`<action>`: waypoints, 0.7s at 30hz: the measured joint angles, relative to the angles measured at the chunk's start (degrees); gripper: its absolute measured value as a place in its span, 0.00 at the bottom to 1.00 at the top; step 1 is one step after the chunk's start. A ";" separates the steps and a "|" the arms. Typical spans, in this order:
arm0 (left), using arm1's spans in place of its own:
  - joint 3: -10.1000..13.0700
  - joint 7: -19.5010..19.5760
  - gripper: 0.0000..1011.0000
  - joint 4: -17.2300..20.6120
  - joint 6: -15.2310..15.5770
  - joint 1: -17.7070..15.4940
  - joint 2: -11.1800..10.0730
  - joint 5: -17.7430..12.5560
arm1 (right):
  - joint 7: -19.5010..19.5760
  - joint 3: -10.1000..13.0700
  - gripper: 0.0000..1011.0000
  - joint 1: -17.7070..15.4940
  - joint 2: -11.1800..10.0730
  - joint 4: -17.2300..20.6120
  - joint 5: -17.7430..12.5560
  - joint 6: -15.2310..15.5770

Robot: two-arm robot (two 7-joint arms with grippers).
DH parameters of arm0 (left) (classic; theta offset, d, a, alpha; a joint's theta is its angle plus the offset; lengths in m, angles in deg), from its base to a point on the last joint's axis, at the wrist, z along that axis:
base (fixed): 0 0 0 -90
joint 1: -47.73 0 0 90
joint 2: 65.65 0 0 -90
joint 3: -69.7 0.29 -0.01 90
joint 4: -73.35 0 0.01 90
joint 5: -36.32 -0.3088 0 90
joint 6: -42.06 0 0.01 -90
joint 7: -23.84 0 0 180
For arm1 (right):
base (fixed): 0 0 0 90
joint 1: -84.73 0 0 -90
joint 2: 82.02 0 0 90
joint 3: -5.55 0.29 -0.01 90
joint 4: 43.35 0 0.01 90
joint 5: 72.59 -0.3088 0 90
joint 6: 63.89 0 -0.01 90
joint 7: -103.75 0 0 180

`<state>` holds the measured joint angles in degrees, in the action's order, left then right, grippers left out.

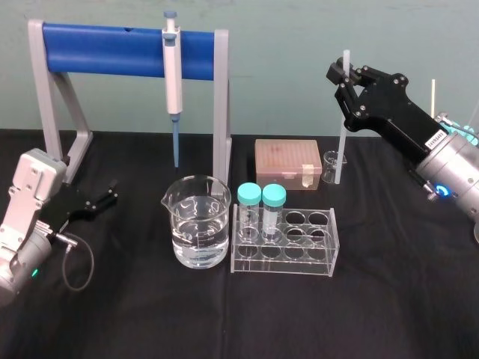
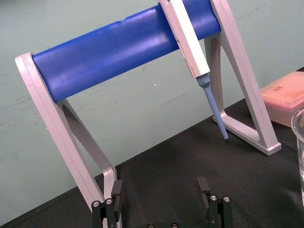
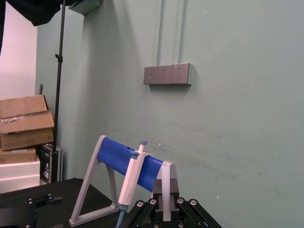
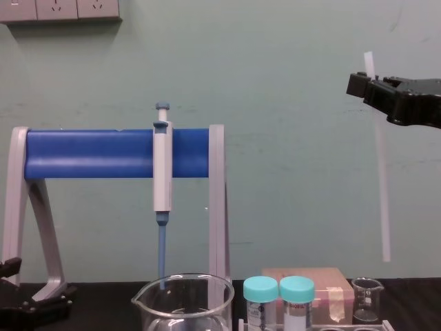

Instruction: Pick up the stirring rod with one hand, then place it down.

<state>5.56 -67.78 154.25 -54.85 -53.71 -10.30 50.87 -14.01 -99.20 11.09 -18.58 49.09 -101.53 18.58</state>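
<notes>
The black surface [image 1: 314, 321] lies open along its near edge and front right. The blue-barred stand [image 1: 97, 41], a pipette [image 1: 173, 75] hanging from it, takes the far left. A large beaker [image 1: 197, 224] and a tube rack [image 1: 299, 254] stand mid-surface. The right tool [image 1: 346, 78] is high at the far right, closed on the stirring rod [image 1: 340, 134] near its top. The rod hangs upright with its lower end in the air near the small beaker [image 4: 367, 298]. The left tool [image 1: 107, 196] lies low at the left edge, its fingers apart and gripping nothing.
</notes>
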 joint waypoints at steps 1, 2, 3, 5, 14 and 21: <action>0.00 0.00 0.99 0.00 0.00 0.00 0.00 0.00 | -0.01 -0.02 0.08 0.03 0.01 -0.01 0.00 0.00; 0.00 0.00 0.99 0.00 0.00 0.00 0.00 0.00 | -0.02 -0.03 0.08 0.05 0.02 -0.04 0.00 0.00; 0.00 0.00 0.99 0.00 0.00 0.00 0.00 0.00 | -0.03 -0.03 0.08 0.08 0.02 -0.07 0.00 0.00; 0.00 0.00 0.99 0.00 0.00 0.00 0.00 0.00 | -0.06 -0.05 0.08 0.13 0.03 -0.15 0.00 0.00; 0.00 0.00 0.99 0.00 0.00 0.00 0.00 0.00 | -0.17 -0.10 0.08 0.24 0.02 -0.31 -0.04 0.00; 0.00 0.00 0.99 0.00 0.00 0.00 0.00 0.00 | -0.31 -0.09 0.08 0.29 -0.01 -0.37 -0.13 -0.03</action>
<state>5.56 -67.78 154.25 -54.85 -53.71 -10.30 50.87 -14.32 -99.30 11.38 -18.59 48.72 -101.66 18.55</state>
